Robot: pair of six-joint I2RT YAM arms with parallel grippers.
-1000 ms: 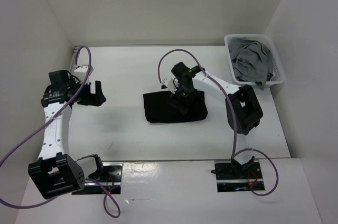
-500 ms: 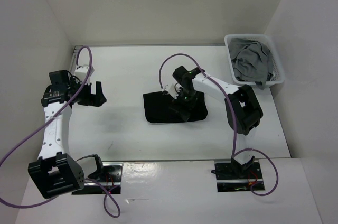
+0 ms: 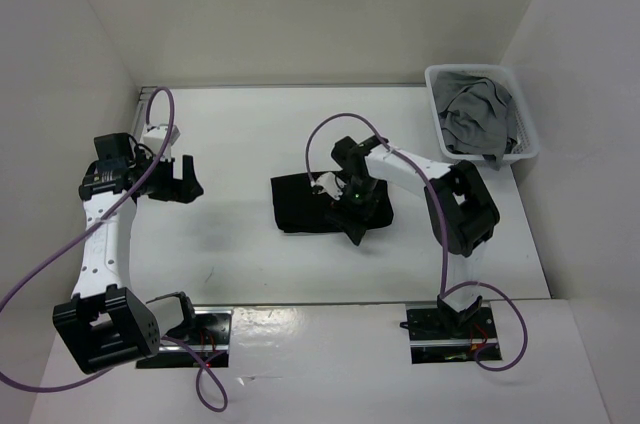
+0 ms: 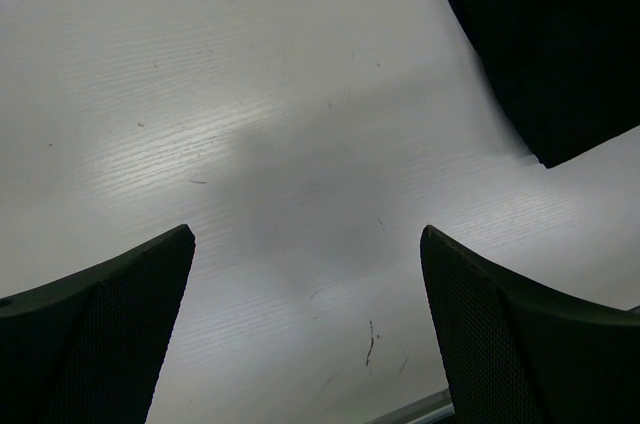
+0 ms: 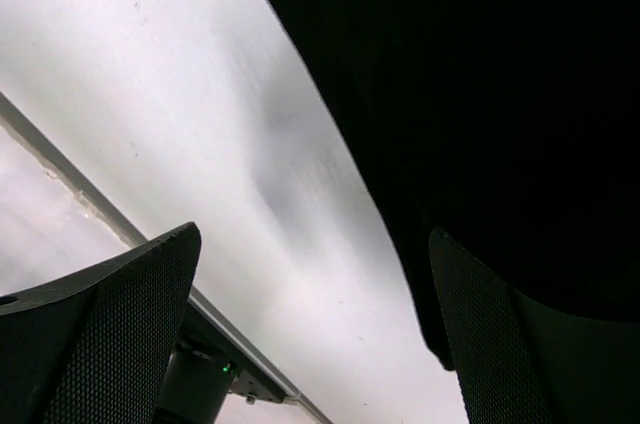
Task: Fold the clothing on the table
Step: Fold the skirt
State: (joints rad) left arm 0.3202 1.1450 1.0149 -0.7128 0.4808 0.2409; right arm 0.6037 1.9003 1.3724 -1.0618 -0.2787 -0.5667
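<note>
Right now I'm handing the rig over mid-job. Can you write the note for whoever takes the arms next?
Left gripper: fingers open, empty, over bare table on the left, clear of the cloth.
Right gripper: fingers open, holding nothing, above the near right edge of the black clothing.
Clothing: a compact rectangle mid-table, apparently folded.
Grey garment: in the white basket at the far right corner.
Left to do: check that the fold lies flat, since another fold may be wanted, then draw both arms back.
</note>
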